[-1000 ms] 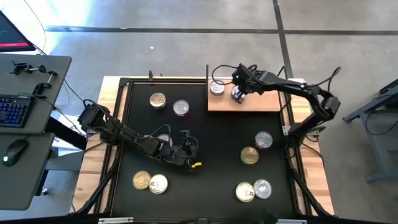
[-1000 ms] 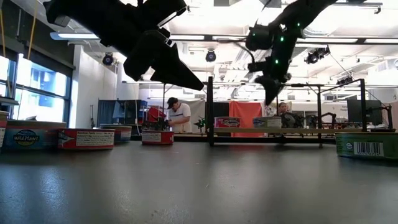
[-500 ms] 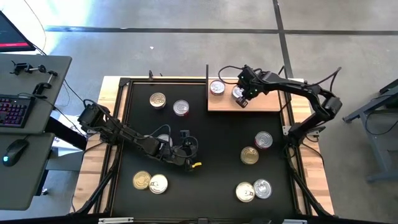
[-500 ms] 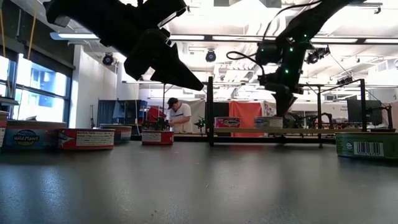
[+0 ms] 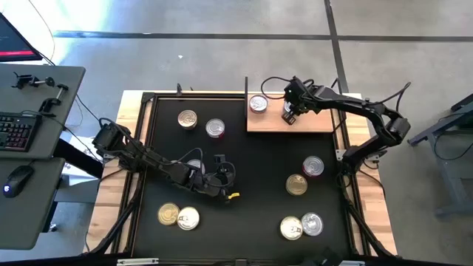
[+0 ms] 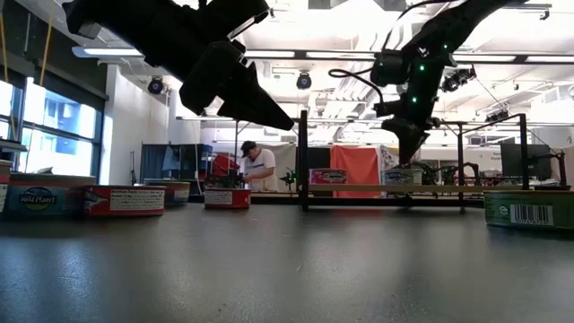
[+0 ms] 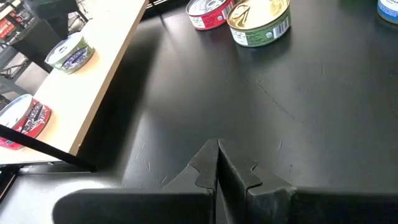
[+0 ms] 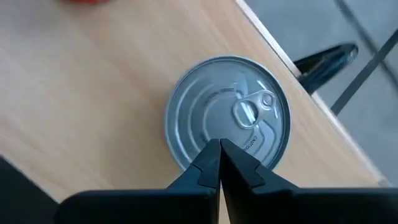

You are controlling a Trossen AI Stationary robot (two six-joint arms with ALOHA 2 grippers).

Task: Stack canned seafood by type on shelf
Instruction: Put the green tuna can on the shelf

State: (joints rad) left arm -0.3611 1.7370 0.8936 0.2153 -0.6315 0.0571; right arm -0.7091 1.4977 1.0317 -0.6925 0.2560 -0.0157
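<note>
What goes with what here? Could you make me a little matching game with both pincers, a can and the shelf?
Column one:
1. left pincer
2. right pincer
3. green-sided gold-lidded can
4. shelf

Column two:
A. light wood, at the edge of the black mat
B. shut, over bare mat
C. on the mat beside a red-sided can
D. shut, above a silver-lidded can

Pairs: 1-B, 2-D, 3-C, 4-A
</note>
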